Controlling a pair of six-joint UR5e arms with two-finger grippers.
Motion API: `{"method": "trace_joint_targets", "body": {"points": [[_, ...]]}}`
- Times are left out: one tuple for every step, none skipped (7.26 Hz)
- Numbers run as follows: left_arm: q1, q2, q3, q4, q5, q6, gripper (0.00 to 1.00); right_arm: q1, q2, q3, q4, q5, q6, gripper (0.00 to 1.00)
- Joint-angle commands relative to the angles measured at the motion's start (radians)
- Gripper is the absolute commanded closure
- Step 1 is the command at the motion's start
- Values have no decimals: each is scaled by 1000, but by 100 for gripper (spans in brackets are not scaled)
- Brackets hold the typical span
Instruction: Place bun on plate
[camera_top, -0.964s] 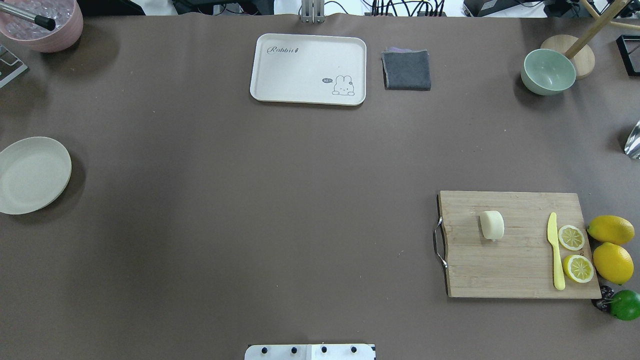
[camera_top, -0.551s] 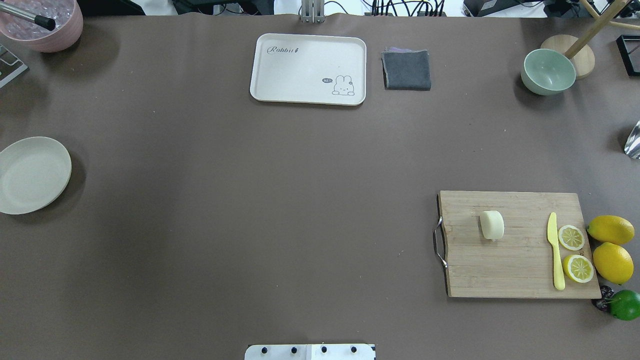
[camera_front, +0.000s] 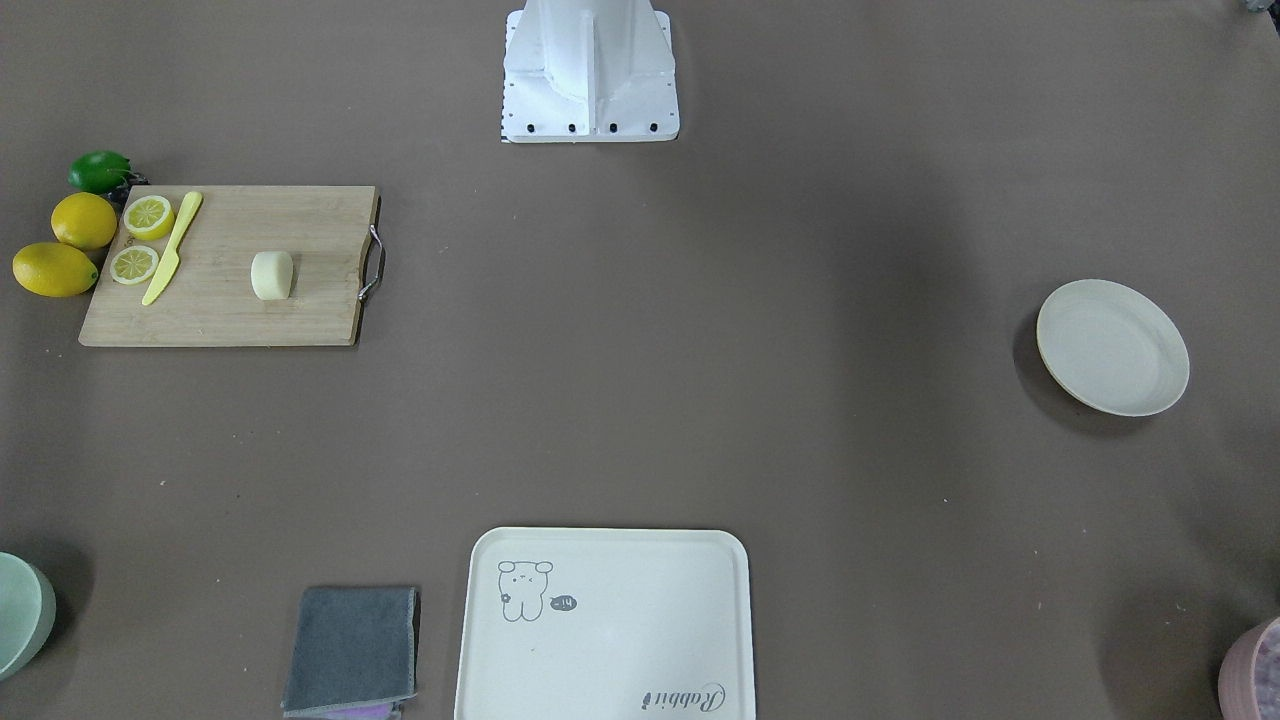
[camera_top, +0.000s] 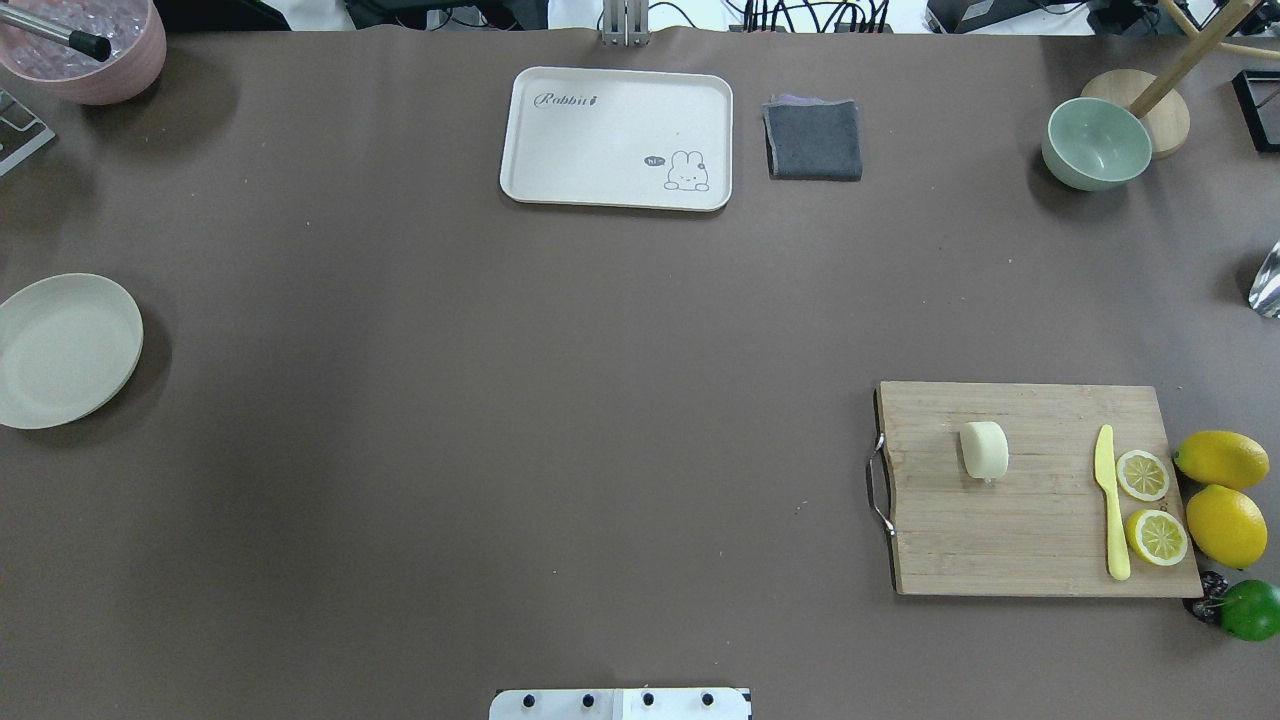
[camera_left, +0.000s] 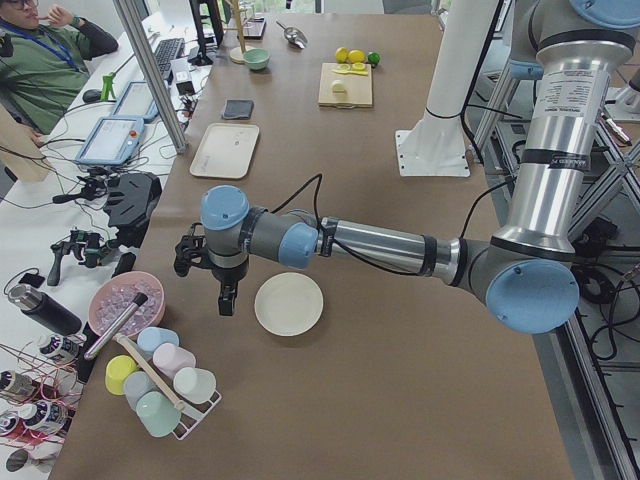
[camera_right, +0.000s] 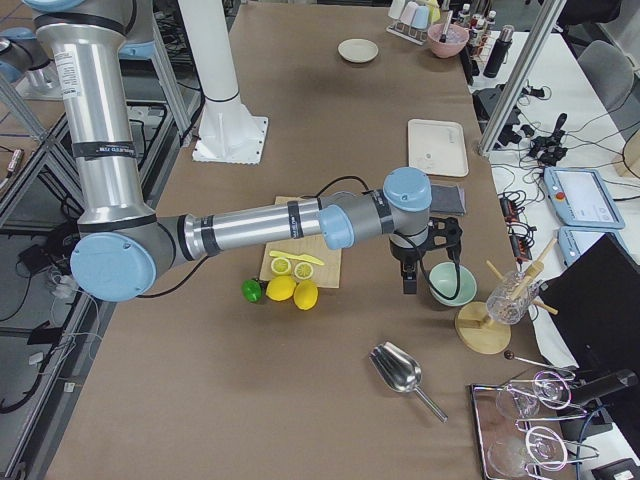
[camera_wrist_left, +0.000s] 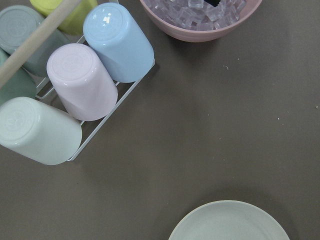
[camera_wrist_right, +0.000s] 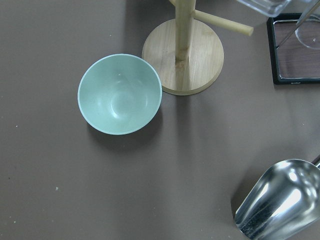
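Note:
The pale cream bun (camera_top: 984, 450) (camera_front: 271, 275) lies on a wooden cutting board (camera_top: 1030, 540) at the table's right, with nothing touching it. The off-white plate (camera_top: 65, 350) (camera_front: 1112, 347) (camera_left: 288, 304) sits empty at the far left edge; its rim (camera_wrist_left: 230, 222) shows at the bottom of the left wrist view. My left gripper (camera_left: 226, 298) hangs just beside the plate, on the side toward the cup rack. My right gripper (camera_right: 408, 283) hovers near the green bowl, well away from the bun. Both grippers show only in the side views, so I cannot tell whether they are open or shut.
A yellow knife (camera_top: 1110, 500), two lemon halves, whole lemons (camera_top: 1222, 458) and a lime crowd the board's right end. A rabbit tray (camera_top: 617, 138) and grey cloth (camera_top: 814, 140) lie at the back. A green bowl (camera_wrist_right: 120, 94), wooden stand (camera_wrist_right: 183, 55), metal scoop (camera_wrist_right: 280, 200), ice bowl (camera_wrist_left: 200, 20) and cup rack (camera_wrist_left: 75, 85) stand at the table's ends.

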Motion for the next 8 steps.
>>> {"method": "trace_joint_targets", "body": {"points": [[62, 10, 3, -3, 4, 9, 2, -12, 4, 4, 0, 1, -1, 0], [124, 11, 5, -21, 4, 12, 2, -14, 6, 6, 2, -1, -1, 0], [178, 39, 37, -100, 4, 15, 2, -14, 6, 16, 11, -4, -1, 0], [194, 65, 119, -254, 2, 20, 3, -12, 7, 24, 14, -5, -1, 0], [199, 65, 251, -385, -6, 86, 3, -12, 1, 42, 14, -7, -1, 0], [199, 62, 323, -423, -7, 165, 3, -12, -8, 59, 14, -8, -1, 0], [200, 57, 327, -423, -10, 167, 4, -11, -14, 62, 14, -8, -1, 0], [220, 51, 321, -421, -13, 159, 12, -11, -15, 62, 14, -8, -1, 0]]}}
